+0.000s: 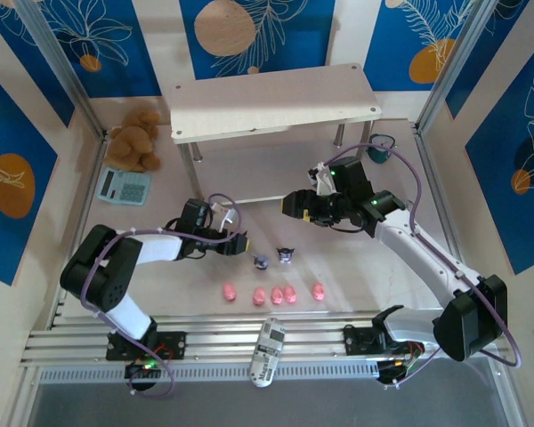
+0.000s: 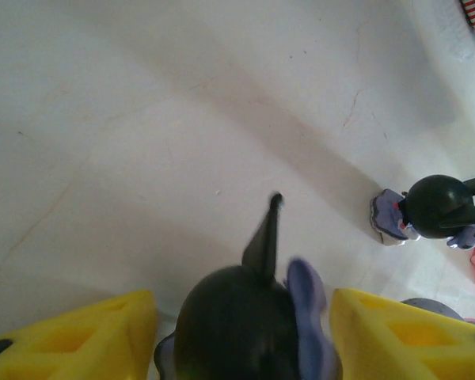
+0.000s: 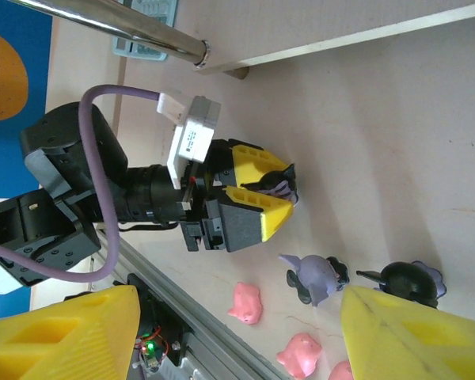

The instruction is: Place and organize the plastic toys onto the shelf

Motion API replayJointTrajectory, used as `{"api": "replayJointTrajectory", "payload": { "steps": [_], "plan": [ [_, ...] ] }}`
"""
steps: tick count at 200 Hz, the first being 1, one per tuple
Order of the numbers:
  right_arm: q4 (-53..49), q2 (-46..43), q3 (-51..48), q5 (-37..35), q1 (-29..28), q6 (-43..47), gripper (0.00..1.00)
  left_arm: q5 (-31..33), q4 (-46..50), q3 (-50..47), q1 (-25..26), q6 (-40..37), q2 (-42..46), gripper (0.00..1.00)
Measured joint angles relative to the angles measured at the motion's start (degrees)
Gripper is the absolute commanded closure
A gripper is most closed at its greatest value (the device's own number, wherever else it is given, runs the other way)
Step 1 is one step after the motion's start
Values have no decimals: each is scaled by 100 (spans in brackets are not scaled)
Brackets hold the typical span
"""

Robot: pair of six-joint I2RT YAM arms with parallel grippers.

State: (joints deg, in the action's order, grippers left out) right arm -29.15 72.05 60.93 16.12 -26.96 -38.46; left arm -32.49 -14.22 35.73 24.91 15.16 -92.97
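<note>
My left gripper (image 1: 241,242) (image 2: 241,336) is part open around a dark purple-and-white pointed-ear figurine (image 2: 245,321) (image 3: 282,184), low over the table. Two more such figurines (image 1: 261,261) (image 1: 287,254) lie just right of it, one a dark-headed figurine (image 2: 439,210) (image 3: 408,281) and one a paler purple figurine (image 3: 317,277) on its side. Several pink pigs (image 1: 259,295) (image 3: 245,303) lie in a row nearer the front. My right gripper (image 1: 292,206) (image 3: 237,348) hangs open above the figurines, nothing between its yellow fingers (image 3: 63,336). The pale two-tier shelf (image 1: 271,98) (image 3: 340,24) stands at the back.
A brown teddy bear (image 1: 135,138) and a teal calculator-like item (image 1: 123,185) sit back left. A small teal object (image 1: 380,147) sits by the shelf's right leg. A white remote-like device (image 1: 267,351) lies on the front rail. The shelf's metal leg (image 3: 119,24) stands behind the left arm.
</note>
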Motion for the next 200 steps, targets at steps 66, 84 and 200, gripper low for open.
{"api": "replayJointTrajectory", "payload": {
  "steps": [66, 84, 200],
  "plan": [
    [96, 63, 0, 46, -2, -2, 32, 197, 24, -50, -2, -22, 208, 37],
    [103, 63, 0, 46, 0, 0, 32, 350, 107, -55, -2, -66, 409, 37],
    [-321, -275, -96, -219, 352, 350, 32, 1447, 1655, 212, 1622, -1818, 2111, 20]
  ]
}}
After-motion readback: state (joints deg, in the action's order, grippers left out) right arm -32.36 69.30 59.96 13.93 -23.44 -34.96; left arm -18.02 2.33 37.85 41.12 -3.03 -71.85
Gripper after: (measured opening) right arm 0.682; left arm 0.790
